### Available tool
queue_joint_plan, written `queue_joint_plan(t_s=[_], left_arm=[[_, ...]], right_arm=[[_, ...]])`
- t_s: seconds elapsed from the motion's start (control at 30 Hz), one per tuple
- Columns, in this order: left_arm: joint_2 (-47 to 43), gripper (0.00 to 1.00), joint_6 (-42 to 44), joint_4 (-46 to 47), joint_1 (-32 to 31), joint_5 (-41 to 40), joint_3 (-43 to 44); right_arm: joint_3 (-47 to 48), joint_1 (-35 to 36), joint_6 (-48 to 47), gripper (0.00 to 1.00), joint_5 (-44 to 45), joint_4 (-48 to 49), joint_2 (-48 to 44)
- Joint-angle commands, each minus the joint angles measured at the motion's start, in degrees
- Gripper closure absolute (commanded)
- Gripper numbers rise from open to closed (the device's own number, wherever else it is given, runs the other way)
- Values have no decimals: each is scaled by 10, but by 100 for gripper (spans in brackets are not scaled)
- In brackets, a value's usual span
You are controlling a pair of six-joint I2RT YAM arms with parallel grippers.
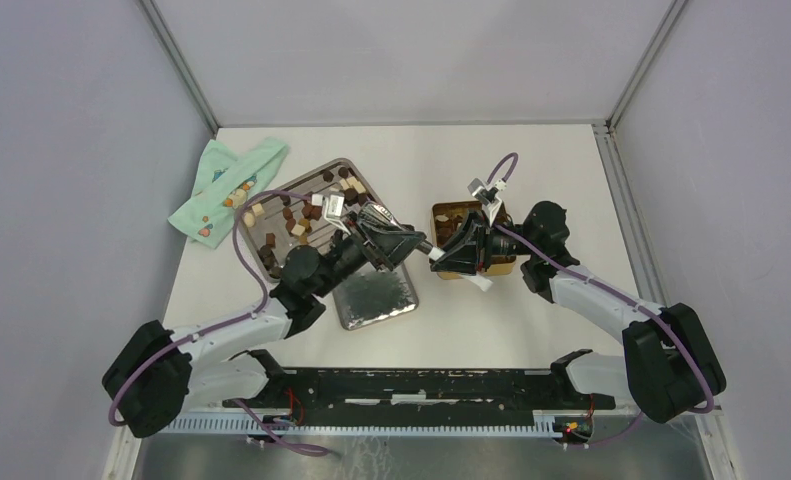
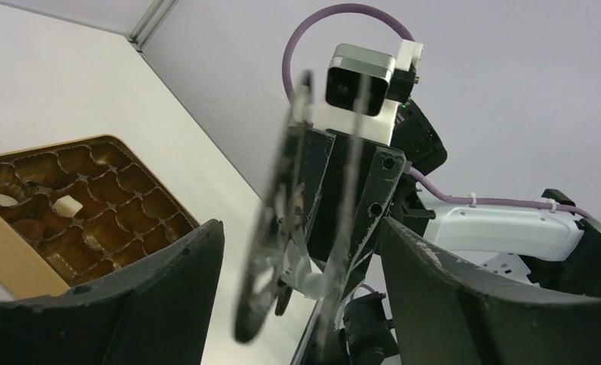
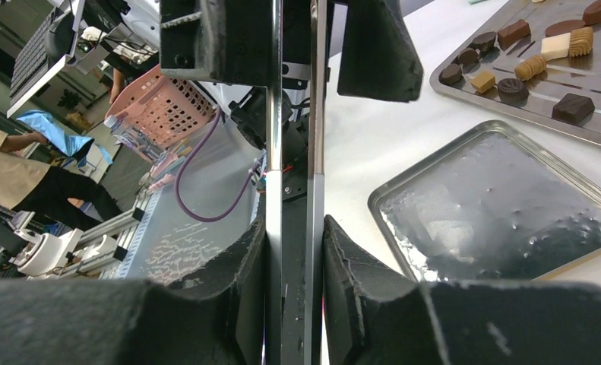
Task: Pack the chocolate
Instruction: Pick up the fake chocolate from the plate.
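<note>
The chocolate [image 1: 293,213] lies as small dark, tan and white pieces on a steel tray [image 1: 343,166], and shows at the top right of the right wrist view [image 3: 526,67]. One white piece [image 2: 67,204] sits in a cell of the gold box's brown insert [image 2: 107,198]. The box [image 1: 453,213] stands under my right gripper [image 1: 443,256]. That gripper [image 3: 293,228] is shut on the two blades of metal tongs [image 3: 293,152]. My left gripper [image 1: 419,246] faces it, open [image 2: 301,228], and the blurred tongs [image 2: 278,228] pass between its fingers without touching them.
A second steel tray [image 1: 376,298] with no pieces on it lies near the left arm, also in the right wrist view [image 3: 502,205]. A green patterned cloth [image 1: 226,185] lies at the back left. Grey walls enclose the table.
</note>
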Motion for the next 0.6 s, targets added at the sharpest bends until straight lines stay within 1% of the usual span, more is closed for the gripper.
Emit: queue_joint_plan(t_s=[0.0, 0.17, 0.27, 0.43, 0.57], left_arm=[[-67, 18, 60, -88, 1, 5, -10], [-156, 15, 89, -183, 1, -13, -29], [-216, 15, 117, -300, 0, -41, -23], [-320, 15, 170, -522, 1, -120, 19], [-389, 15, 196, -683, 1, -181, 65]], right_arm=[[24, 0, -11, 65, -9, 18, -1], [28, -2, -20, 62, -8, 5, 2], [31, -10, -23, 61, -11, 1, 4], [32, -21, -24, 61, -12, -2, 4], [36, -27, -39, 56, -13, -15, 8]])
